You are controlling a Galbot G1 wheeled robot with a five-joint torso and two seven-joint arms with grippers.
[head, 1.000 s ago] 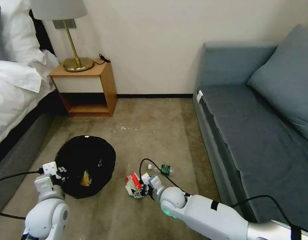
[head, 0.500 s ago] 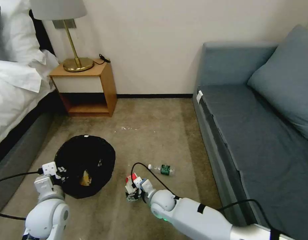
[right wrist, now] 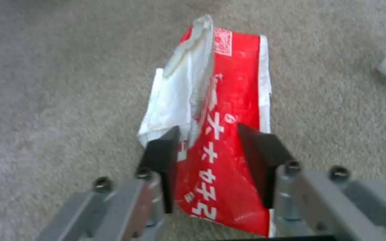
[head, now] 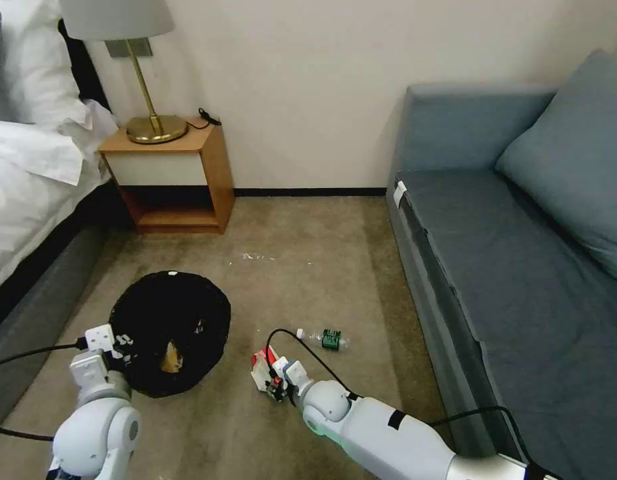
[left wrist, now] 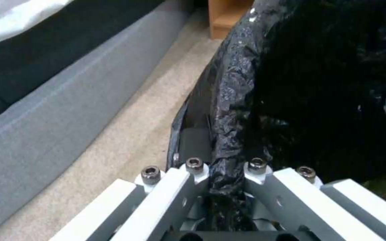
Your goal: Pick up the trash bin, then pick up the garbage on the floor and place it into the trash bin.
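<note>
The trash bin, lined with a crinkled black bag, is at the left over the carpet. My left gripper is shut on its near rim; the left wrist view shows the bag's edge pinched in that gripper. Something brownish-yellow lies inside the bin. My right gripper is low over the carpet, closing on the red-white packet. In the right wrist view the packet stands between the black pads. A clear green-labelled bottle lies just beyond.
A grey sofa runs along the right, and a bed with a grey base along the left. A wooden nightstand with a brass lamp stands at the back wall. Open carpet lies between them.
My right gripper moved down onto the red-white packet, and the packet stayed in place. The left arm and the bin stayed put.
</note>
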